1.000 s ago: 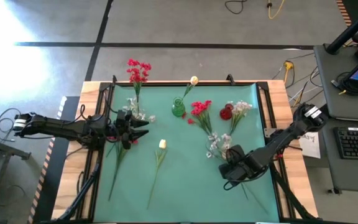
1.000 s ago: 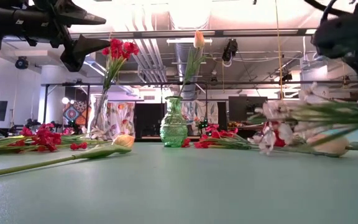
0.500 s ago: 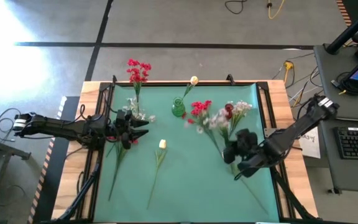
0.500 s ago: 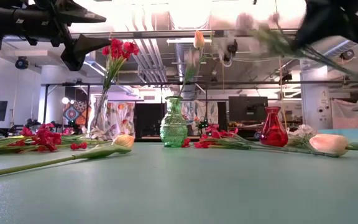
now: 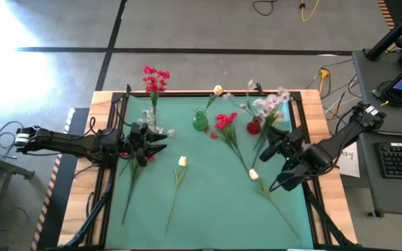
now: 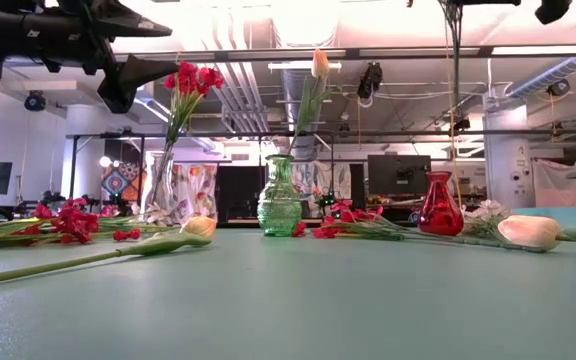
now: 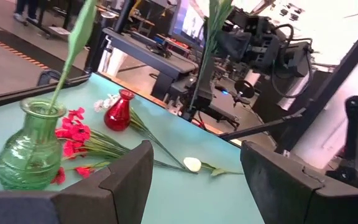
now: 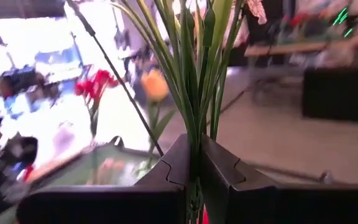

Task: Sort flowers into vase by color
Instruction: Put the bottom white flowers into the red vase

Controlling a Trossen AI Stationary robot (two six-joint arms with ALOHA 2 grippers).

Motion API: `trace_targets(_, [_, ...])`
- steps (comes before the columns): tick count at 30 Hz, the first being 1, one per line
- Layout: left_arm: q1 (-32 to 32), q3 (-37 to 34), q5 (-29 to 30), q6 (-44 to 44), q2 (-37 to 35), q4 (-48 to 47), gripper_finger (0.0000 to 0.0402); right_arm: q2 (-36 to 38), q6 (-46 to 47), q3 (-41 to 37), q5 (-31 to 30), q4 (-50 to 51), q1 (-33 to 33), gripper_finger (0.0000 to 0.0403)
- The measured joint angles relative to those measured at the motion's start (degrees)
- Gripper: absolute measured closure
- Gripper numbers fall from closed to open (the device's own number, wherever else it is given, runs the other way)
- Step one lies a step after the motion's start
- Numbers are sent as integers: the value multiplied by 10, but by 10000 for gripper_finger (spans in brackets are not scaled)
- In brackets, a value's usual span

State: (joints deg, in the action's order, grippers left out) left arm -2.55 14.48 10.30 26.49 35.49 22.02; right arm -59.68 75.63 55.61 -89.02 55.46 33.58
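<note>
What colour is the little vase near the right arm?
Red, clearest in the low view.

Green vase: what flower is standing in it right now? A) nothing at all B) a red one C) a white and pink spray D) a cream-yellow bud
D: in the low view a single stem rises out of the green vase and ends in a cream-yellow bud; the red blooms stand in the clear vase beside it.
</note>
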Motion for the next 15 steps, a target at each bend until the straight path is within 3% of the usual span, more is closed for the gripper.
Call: trace_targets(15, [0, 0, 28, 10, 2, 0, 171, -4, -7, -3, -10, -2, -222, 385])
